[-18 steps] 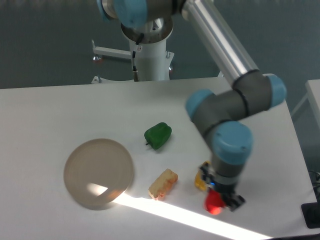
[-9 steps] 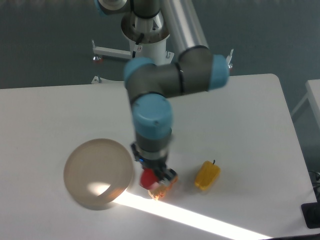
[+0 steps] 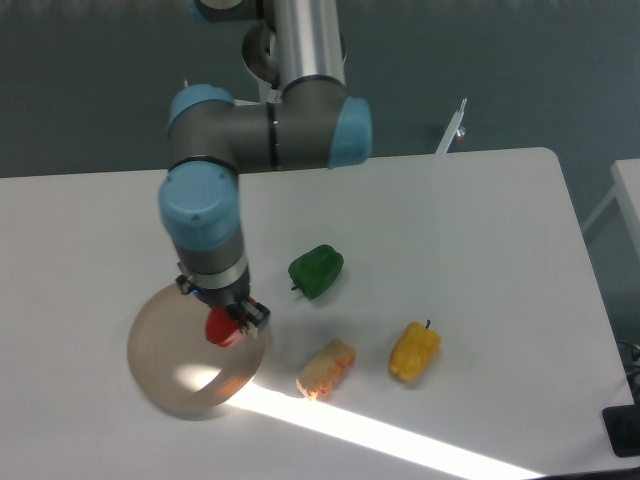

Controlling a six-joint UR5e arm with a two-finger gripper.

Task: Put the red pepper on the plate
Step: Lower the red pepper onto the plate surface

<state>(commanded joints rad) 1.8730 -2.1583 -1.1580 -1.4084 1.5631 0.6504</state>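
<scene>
- Gripper (image 3: 226, 318) pointing straight down, clenching the red pepper (image 3: 224, 328) between its fingers.
- Red pepper hanging over the right part of the plate (image 3: 172, 360); contact with the plate unclear.
- Plate lying flat on the white table (image 3: 480, 220), front-left area, sunlit stripe crossing its near edge.
- Green pepper (image 3: 316, 271) sitting right of the arm, apart from the plate.
- Yellow pepper (image 3: 414, 351) lying further right.
- Pale orange-tan block (image 3: 326, 367) resting between plate and yellow pepper, just beside the plate's rim.

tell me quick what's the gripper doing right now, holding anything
Gripper: closed on the red pepper, above the plate.
</scene>
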